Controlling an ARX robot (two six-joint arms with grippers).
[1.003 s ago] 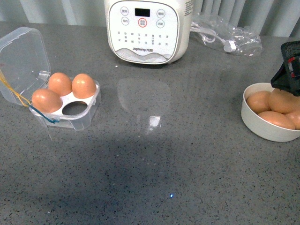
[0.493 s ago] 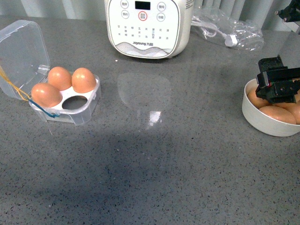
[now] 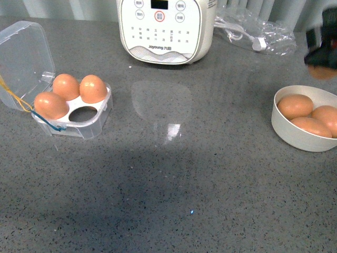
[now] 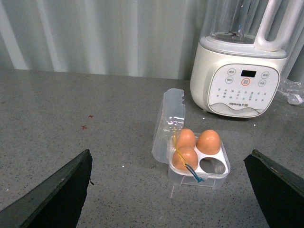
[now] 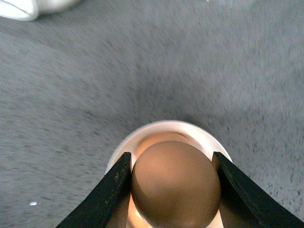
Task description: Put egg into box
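Right gripper (image 5: 171,160) is closed snugly on a smooth orange-brown egg (image 5: 175,187), directly above the round white bowl (image 5: 159,130). I'd carry it slowly and level to the empty hollow (image 3: 84,112) of the clear plastic egg box (image 3: 79,129), far to the gripper's left. From the wrist the egg looks round, so its long axis probably runs along the fingers. I can't tell which end leads.

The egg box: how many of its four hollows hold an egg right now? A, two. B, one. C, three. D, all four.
C: the box holds three eggs, and one hollow shows empty.
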